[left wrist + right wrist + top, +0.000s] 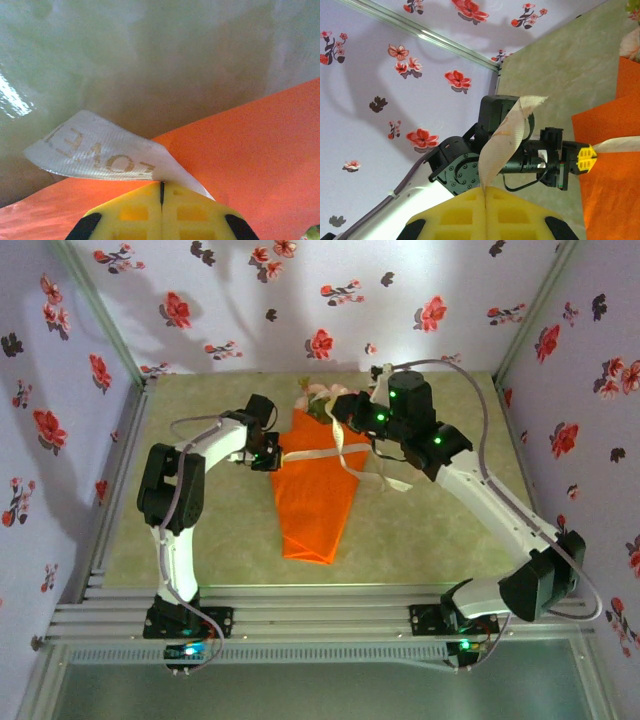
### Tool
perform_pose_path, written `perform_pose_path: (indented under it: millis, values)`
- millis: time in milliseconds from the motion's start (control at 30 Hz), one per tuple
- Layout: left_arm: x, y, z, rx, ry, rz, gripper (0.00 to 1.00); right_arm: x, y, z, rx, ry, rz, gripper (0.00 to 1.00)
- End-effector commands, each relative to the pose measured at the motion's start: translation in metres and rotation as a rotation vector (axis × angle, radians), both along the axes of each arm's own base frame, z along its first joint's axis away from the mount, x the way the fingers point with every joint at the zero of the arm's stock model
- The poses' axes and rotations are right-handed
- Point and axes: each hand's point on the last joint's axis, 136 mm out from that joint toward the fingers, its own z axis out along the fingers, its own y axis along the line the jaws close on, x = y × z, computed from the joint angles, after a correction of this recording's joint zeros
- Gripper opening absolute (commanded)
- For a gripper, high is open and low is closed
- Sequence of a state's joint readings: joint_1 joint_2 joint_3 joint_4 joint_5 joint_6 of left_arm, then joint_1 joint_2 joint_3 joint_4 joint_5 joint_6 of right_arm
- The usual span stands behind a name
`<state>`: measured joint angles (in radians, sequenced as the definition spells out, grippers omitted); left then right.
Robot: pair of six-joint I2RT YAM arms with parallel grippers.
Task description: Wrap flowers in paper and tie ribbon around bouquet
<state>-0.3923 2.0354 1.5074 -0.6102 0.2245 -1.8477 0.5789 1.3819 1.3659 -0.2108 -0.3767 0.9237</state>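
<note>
Bouquet (318, 495) lies mid-table (430, 530), blooms toward 12 o'clock. Ribbon (320, 453) crosses it. Left hand (162, 185) pinches one end at 9 o'clock. Right hand (484, 192) pinches the other at 1 o'clock.

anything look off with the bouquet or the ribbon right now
Nothing spilled or damaged. The ribbon lies loosely across the orange paper, one end pinched in the shut left gripper, another in the shut right gripper, and a slack tail trails off to the right.
</note>
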Motion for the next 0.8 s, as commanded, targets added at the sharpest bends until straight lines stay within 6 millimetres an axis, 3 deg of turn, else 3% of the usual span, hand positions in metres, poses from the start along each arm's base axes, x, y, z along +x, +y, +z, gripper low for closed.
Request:
perform_pose_path:
  millis: [0,267,467,533,567,633,767]
  values:
    - [0.002,-0.004,0.021,-0.028,-0.055,-0.041,0.00,-0.008,0.011,0.021,0.038,-0.054,0.060,0.00]
    - [-0.001,-0.018,0.026,-0.066,-0.079,-0.085,0.00,0.005,0.024,0.034,0.103,-0.065,0.062,0.00]
    - [-0.005,-0.033,0.031,-0.090,-0.097,-0.149,0.00,0.027,0.035,0.028,0.122,-0.043,0.041,0.00]
    - [-0.014,-0.030,0.031,-0.079,-0.079,-0.158,0.00,0.033,0.038,0.027,0.134,-0.038,0.038,0.00]
    - [-0.017,-0.025,0.032,-0.063,-0.079,-0.151,0.03,0.034,0.040,0.026,0.136,-0.034,0.040,0.00]
    - [-0.019,-0.011,0.038,-0.019,-0.098,-0.120,0.35,0.035,0.041,0.024,0.132,-0.030,0.044,0.00]
    - [-0.016,0.008,0.042,0.027,-0.083,-0.064,0.52,0.033,0.039,0.016,0.117,-0.017,0.040,0.00]
